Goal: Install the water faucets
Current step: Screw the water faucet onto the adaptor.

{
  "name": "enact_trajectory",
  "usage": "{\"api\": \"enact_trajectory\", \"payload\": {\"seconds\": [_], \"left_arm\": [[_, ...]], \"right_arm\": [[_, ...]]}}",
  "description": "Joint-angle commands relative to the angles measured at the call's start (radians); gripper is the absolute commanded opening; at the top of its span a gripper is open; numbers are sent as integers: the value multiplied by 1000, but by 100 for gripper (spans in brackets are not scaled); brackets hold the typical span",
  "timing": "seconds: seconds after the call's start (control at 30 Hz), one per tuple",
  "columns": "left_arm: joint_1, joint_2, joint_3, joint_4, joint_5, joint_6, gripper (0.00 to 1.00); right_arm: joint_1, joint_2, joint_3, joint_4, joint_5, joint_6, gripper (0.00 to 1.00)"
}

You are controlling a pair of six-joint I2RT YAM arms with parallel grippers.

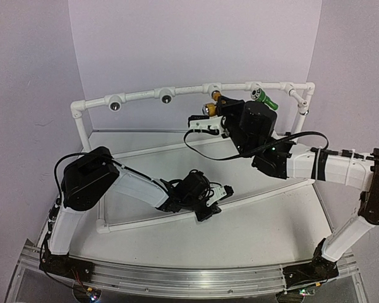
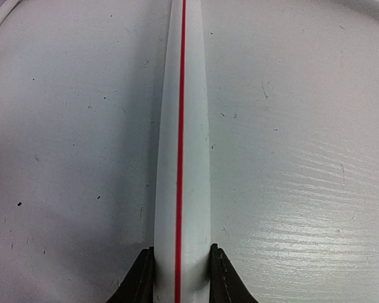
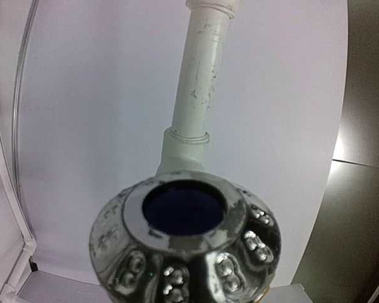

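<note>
Yellow-orange faucet (image 1: 210,108): up at the back rail of the white pipe frame (image 1: 139,96), brass end pointing at the third socket from the left. Seating depth cannot be read.
Green faucet (image 1: 267,101): at the next socket to the right, silvery end against the rail. Looks installed.
Right gripper (image 1: 218,111): on the yellow-orange faucet and appears clamped on it. Its fingers do not show in the wrist view.
Yellow-orange faucet's near end: fills the lower middle of the right wrist view, a silvery ring round a dark hole, with an orange sliver at the bottom edge.
Left gripper (image 2: 182,278): clamped on the red-striped lower rail (image 2: 182,126), one finger touching each side. Probably steadying the frame.
Bench (image 1: 252,233): white, and it carries the frame.
Progress: one faucet apparently in, the second at its socket. It needs screwing home and releasing.
</note>
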Motion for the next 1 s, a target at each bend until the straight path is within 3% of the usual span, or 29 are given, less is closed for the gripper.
{"api": "enact_trajectory", "payload": {"seconds": [0.0,0.97], "left_arm": [[-8,25,-73,-235,24,-24,0],[-12,19,-76,-238,37,-13,0]], "right_arm": [[-14,7,47,51,16,32,0],[-13,53,56,77,-8,53,0]]}}
